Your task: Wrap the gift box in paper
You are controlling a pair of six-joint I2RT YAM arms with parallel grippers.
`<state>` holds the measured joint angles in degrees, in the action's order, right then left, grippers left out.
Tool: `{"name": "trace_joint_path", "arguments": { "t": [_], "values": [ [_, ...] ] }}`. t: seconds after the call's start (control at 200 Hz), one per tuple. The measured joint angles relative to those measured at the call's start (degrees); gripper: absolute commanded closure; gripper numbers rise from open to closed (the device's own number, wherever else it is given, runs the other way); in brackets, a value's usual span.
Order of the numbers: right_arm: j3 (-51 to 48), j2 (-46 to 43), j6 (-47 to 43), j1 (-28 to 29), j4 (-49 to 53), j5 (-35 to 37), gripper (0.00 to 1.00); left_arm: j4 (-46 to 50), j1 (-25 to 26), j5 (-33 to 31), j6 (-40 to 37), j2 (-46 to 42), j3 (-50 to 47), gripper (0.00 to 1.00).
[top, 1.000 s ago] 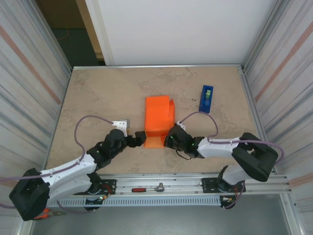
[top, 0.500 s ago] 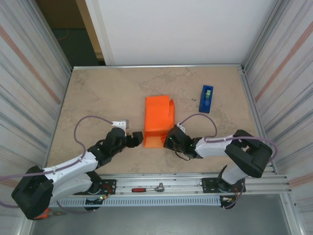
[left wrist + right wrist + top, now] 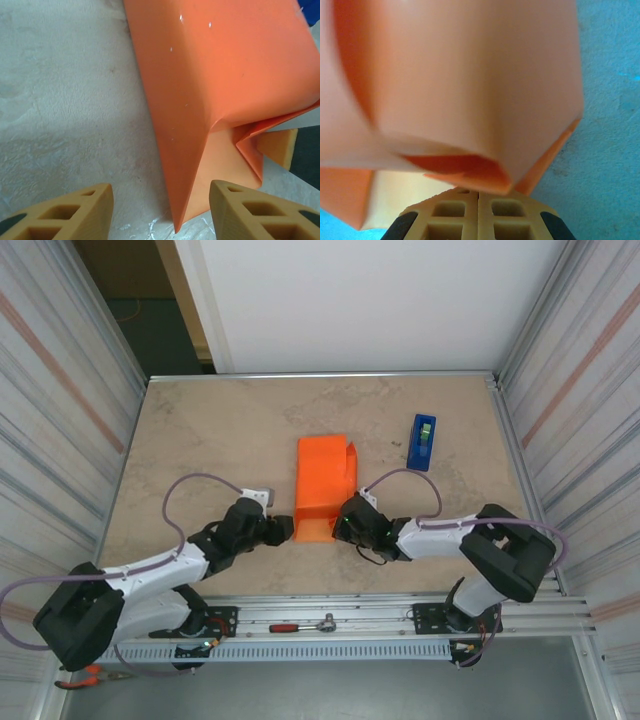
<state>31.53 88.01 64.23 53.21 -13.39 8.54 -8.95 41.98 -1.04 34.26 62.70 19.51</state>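
Note:
The orange paper (image 3: 325,480) lies folded into a parcel at the table's middle; the gift box is hidden inside it. My left gripper (image 3: 287,527) sits at the parcel's near left corner. Its jaws are open and stand either side of the paper's pointed folded corner (image 3: 187,210) without touching it. My right gripper (image 3: 340,523) is shut, its tips (image 3: 479,192) pressed against the near end flap (image 3: 465,170), which curls over them. One tan finger of the right gripper (image 3: 277,145) shows in the left wrist view beyond the fold.
A blue tape dispenser (image 3: 422,442) stands to the right of the parcel. A ratchet tool (image 3: 305,624) lies on the rail in front of the arm bases. Corrugated walls close in both sides of the stone-patterned table (image 3: 210,440).
My left gripper has come down at the paper's near left corner and its jaws have narrowed. The right gripper has stayed in place against the flap, still shut.

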Motion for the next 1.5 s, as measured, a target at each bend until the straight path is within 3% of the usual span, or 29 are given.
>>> {"name": "trace_joint_path", "arguments": {
  "t": [0.271,0.391,1.032,1.152,1.333,1.498],
  "values": [
    [0.11,1.68,0.04,-0.09,-1.62,-1.31,1.0,-0.09,2.91,-0.2,-0.68,2.64,0.9,0.49],
    [0.11,1.18,0.02,-0.09,-1.4,-1.31,1.0,-0.15,4.28,-0.68,-1.07,3.54,1.27,0.55],
    [0.04,2.14,0.07,-0.09,-2.51,-1.33,1.0,-0.7,5.79,-1.79,-1.62,11.85,3.76,0.62],
    [-0.44,2.32,0.11,-0.09,-3.78,-1.33,1.0,-0.87,5.79,-1.95,-1.81,12.61,3.8,0.72],
    [-0.79,2.34,0.13,-0.02,-4.52,-1.31,1.0,-0.72,5.79,-1.88,-3.17,13.49,5.18,1.0],
    [-0.92,2.36,0.28,-0.02,-4.83,-1.29,1.0,-0.07,5.79,-1.51,-4.61,13.49,7.63,1.0]
  ]
}}
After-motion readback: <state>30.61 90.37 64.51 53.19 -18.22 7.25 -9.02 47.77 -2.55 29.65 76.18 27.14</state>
